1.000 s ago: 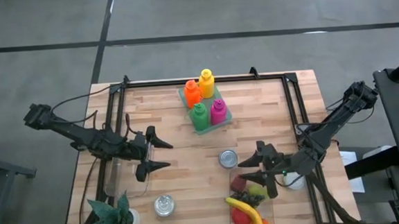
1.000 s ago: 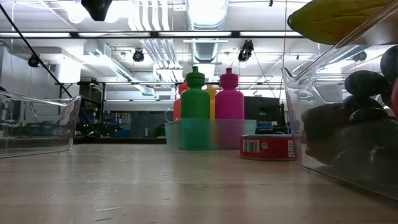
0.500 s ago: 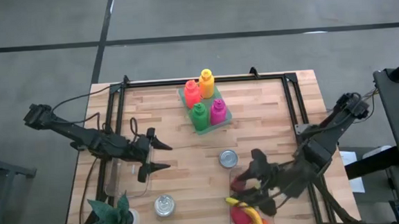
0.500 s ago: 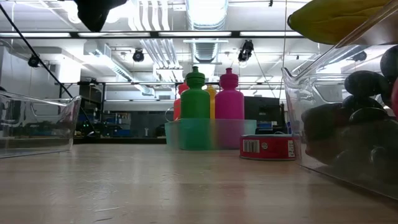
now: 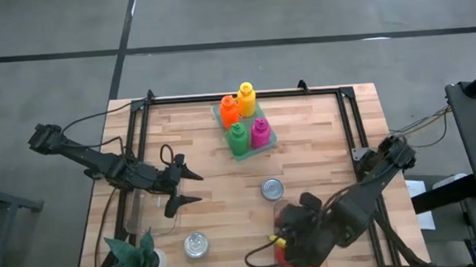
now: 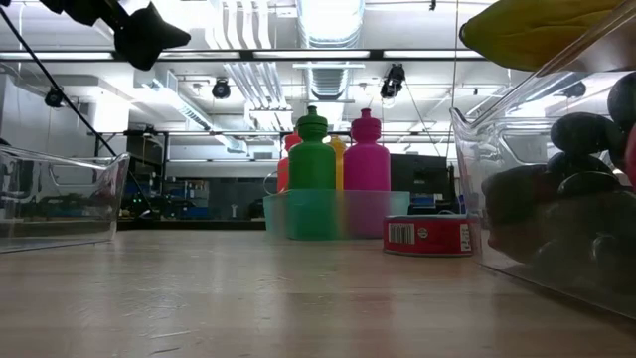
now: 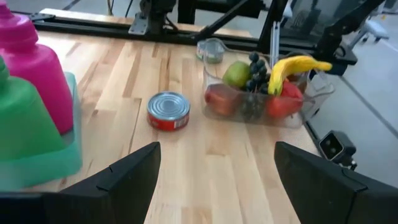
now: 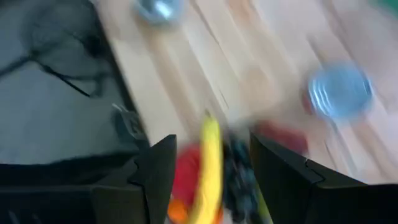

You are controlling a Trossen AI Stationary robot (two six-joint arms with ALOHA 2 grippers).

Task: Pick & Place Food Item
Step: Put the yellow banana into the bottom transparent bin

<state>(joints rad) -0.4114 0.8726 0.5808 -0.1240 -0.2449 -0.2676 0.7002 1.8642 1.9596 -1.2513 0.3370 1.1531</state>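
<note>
Over fruit bin (image 5: 289,259), right gripper (image 8: 211,163) jaws apart, empty, above banana (image 8: 208,168); nothing picked yet; left gripper (image 5: 183,186) waiting open over surface (image 5: 215,168)

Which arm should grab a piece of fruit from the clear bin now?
The right: its pincer hangs open directly over the fruit bin, banana below its fingers. The left pincer is across the table, beside the empty clear container.
</note>
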